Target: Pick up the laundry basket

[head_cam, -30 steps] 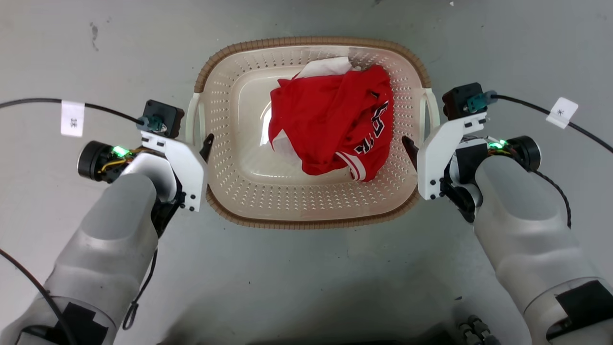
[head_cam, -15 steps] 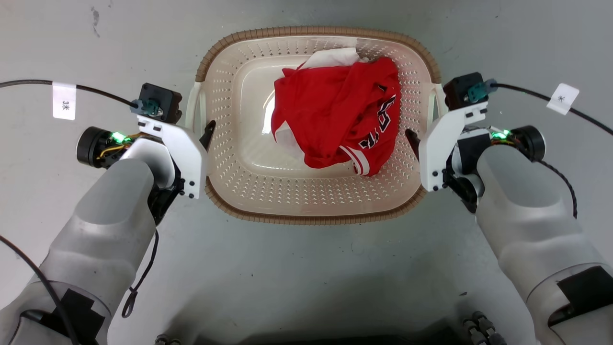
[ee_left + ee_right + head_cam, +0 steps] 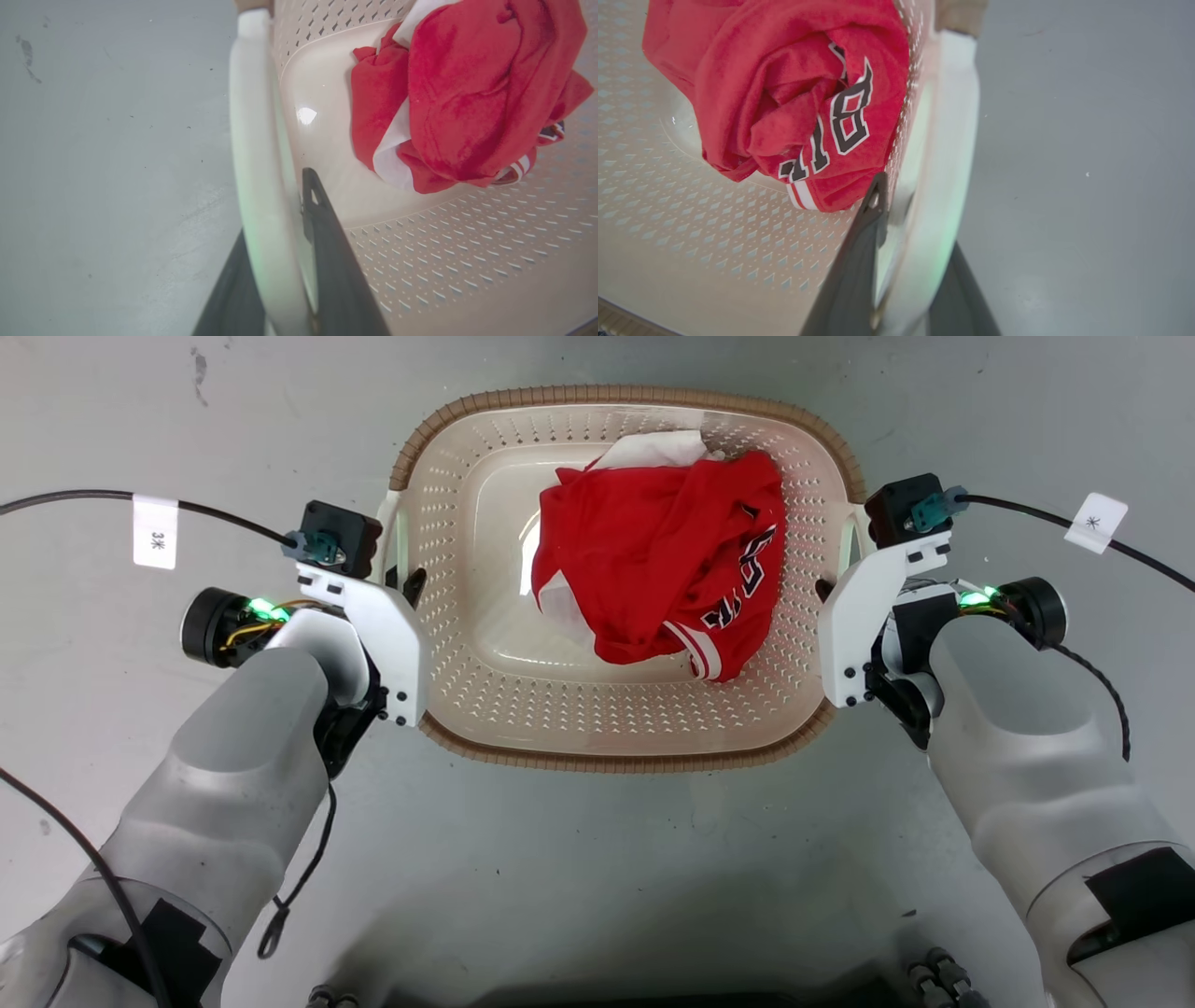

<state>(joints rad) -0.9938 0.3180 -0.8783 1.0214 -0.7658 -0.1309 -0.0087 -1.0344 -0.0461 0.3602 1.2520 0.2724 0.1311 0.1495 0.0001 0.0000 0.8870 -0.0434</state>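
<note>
The laundry basket [image 3: 616, 762], cream with a brown woven rim, stands on the grey floor between my arms, with a crumpled red jersey [image 3: 653, 560] inside it. My left gripper [image 3: 403, 581] is at the basket's left side. In the left wrist view its dark fingers [image 3: 327, 242] press on either side of the white left handle [image 3: 252, 116]. My right gripper [image 3: 834, 581] is at the opposite side, and its fingers [image 3: 859, 261] clamp the white right handle [image 3: 952, 116] the same way. The outer finger of each gripper is mostly hidden behind its handle.
Bare grey floor [image 3: 597, 896] surrounds the basket on every side. Black cables with white tags [image 3: 154, 530] [image 3: 1094, 553] trail from both wrists. A dark part of my base [image 3: 635, 1001] shows at the bottom edge.
The camera has shifted slightly. My left arm has moved inward toward the basket. Both inner fingers have drawn in against the handles, so less of each shows.
</note>
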